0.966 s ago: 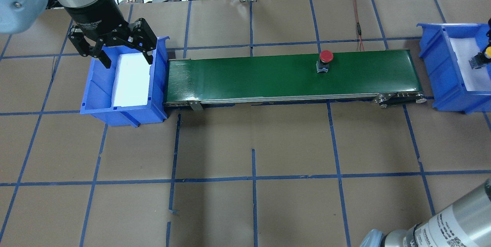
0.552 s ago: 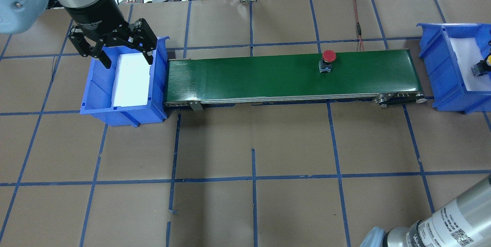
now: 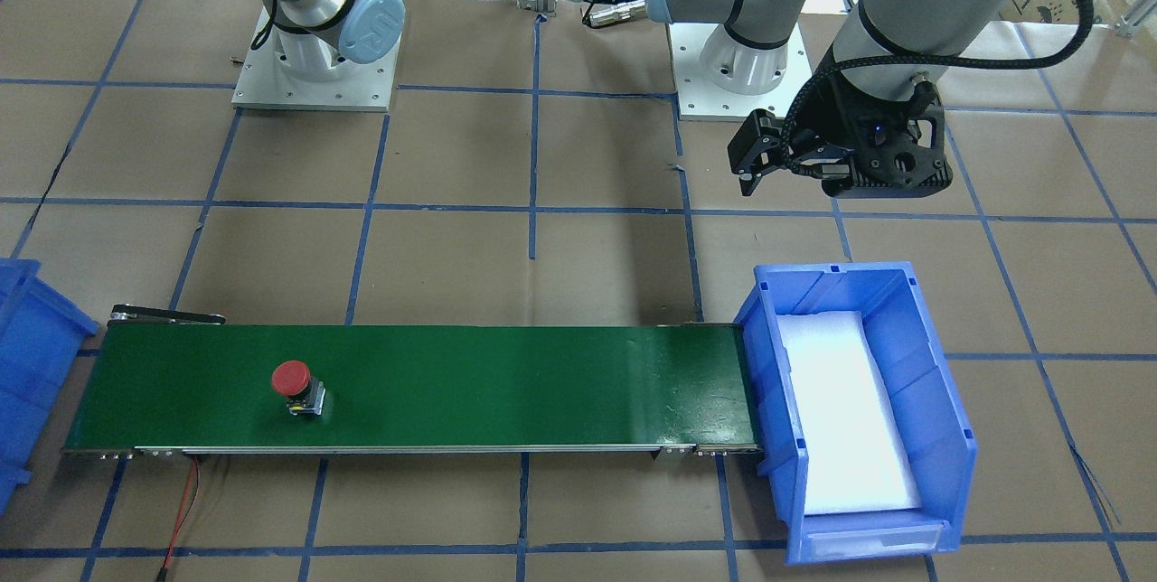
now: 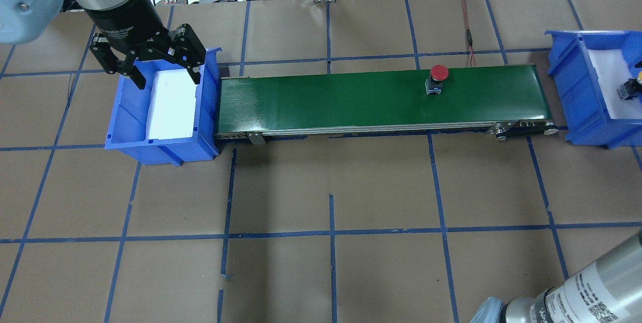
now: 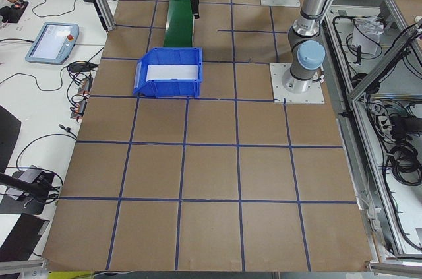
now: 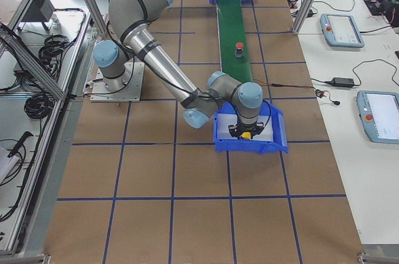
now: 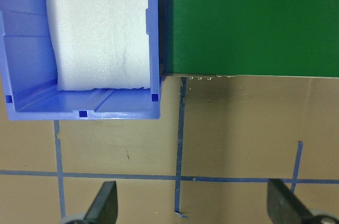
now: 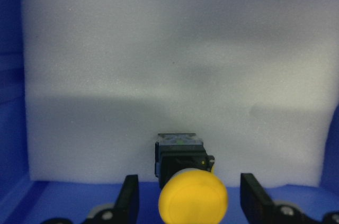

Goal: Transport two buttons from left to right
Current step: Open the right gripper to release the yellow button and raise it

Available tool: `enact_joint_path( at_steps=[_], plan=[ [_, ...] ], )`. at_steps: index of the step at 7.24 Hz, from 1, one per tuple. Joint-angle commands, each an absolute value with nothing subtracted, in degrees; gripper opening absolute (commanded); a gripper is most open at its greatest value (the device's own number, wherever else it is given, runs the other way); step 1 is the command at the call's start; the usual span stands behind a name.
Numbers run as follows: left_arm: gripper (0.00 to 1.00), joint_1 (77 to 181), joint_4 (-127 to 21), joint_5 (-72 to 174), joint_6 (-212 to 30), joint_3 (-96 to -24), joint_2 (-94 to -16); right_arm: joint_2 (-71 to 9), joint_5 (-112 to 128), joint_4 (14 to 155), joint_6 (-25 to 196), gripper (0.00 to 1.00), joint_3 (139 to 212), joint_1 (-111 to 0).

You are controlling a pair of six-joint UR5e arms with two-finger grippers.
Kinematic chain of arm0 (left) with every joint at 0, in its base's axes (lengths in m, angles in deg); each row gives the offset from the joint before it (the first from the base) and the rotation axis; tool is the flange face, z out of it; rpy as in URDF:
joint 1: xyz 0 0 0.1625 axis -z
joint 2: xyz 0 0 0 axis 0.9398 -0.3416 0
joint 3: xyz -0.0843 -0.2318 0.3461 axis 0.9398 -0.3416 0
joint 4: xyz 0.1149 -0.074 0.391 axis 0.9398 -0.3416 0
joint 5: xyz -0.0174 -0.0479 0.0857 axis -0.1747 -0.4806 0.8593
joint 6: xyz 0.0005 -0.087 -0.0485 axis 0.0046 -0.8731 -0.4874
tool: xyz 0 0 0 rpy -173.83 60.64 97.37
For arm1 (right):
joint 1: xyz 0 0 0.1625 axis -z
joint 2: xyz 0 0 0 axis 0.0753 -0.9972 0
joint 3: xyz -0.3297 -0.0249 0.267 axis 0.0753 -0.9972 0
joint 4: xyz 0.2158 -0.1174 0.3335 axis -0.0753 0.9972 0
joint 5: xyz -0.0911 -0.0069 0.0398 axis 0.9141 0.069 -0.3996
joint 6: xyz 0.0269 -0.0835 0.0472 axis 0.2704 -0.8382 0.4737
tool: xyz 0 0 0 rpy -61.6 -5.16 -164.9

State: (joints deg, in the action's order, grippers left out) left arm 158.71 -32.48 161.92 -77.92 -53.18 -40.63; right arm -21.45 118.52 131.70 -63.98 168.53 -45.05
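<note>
Seen from overhead, a green conveyor belt [image 4: 326,102] runs across the brown table [image 4: 351,187] with a blue bin at each end. The left bin [image 4: 125,117], touching the belt's 9 o'clock end, holds a white foam pad [image 4: 173,107]. The right bin [image 4: 572,77] sits just beyond the 3 o'clock end and is lined with white foam [image 8: 159,49]. The yellow button [image 8: 193,200] rests on that foam, its cap facing the wrist camera and its black base behind it. The red button [image 4: 437,78] stands upright on the belt, toward the 3 o'clock end and close to the 12 o'clock edge.

The right gripper [image 8: 189,189] is down inside the right bin. Its fingers [image 8: 130,197] are spread to either side of the yellow cap, with a gap on each side, and grip nothing. In the right-side view that arm reaches out from its base and the wrist drops straight down into the bin.

The left gripper [image 4: 167,80] hangs well above the table by the left bin, pointing down, its fingers wide apart and empty.
</note>
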Motion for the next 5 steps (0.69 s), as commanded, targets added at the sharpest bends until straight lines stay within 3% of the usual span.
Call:
enact_joint_path(
  at_steps=[1, 5],
  plan=[
    [1.0, 158.7, -32.5, 162.1, -77.9, -53.2, -40.6, -28.7, 118.5, 125.6, -61.3, 1.0, 168.4, -50.0],
    [1.0, 158.7, -32.5, 162.2, -77.8, -53.2, -40.5, -31.6, 118.4, 121.7, -51.7, 1.0, 170.4, -64.9]
  ],
)
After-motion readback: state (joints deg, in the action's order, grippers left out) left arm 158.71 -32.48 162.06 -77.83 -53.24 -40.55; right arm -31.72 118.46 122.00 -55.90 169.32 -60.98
